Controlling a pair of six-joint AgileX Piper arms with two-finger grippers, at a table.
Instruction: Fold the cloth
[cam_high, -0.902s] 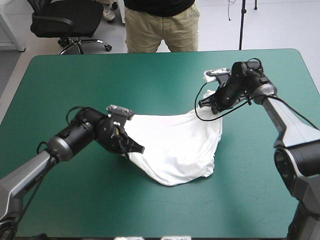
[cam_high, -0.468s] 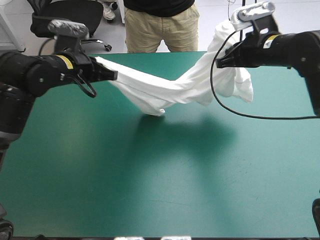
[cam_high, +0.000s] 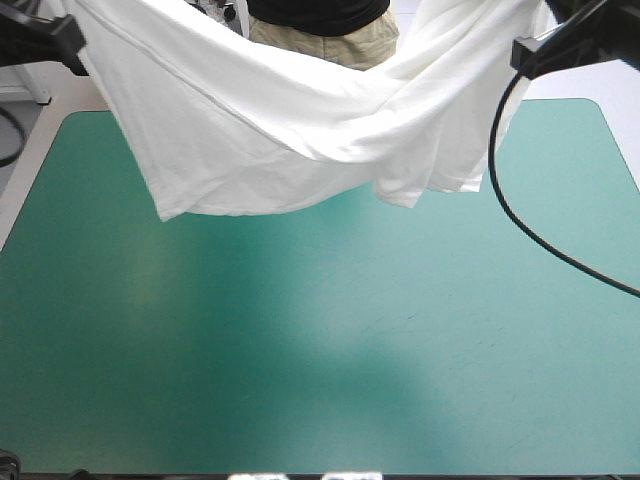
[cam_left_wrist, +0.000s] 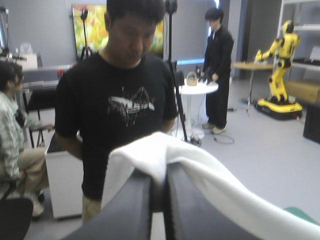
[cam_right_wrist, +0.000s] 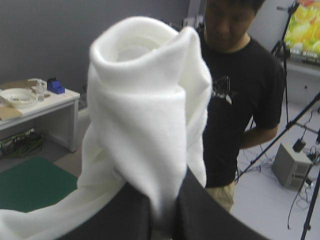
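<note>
Fingers (cam_left_wrist: 131, 207) of the left gripper (cam_left_wrist: 161, 175) stand all but closed, meeting in a narrow arch with only a thin slit between them. The white T-shirt (cam_left_wrist: 200, 170) is pinched in that slit: a thick fold of it rides over the black tips and trails away to one side of the gripper. The right gripper (cam_right_wrist: 159, 212) is in the same state, its black fingers (cam_right_wrist: 200, 217) pressed nearly together on the fabric. There the fabric rises ahead of them in a tall rolled bunch with an open curl at its end, and a looser length falls away beside it toward a corner of the teal-green cover (cam_right_wrist: 30, 187). Both wrist views look level into the room, so neither shows how the garment hangs between the arms. The high view does: the T-shirt is lifted off the counter (cam_high: 320, 380) and stretched in a broad sagging swag from above its far left corner to above its far right side. It is wider and flatter toward the left arm and gathered into folds toward the right arm. Its lower edge hangs over the far part of the cover, and a soft shadow (cam_high: 300, 300) darkens the teal-green below it. Of the grippers, that view shows only black parts at its upper corners, so the grip itself can be read in the wrist views alone.
</note>
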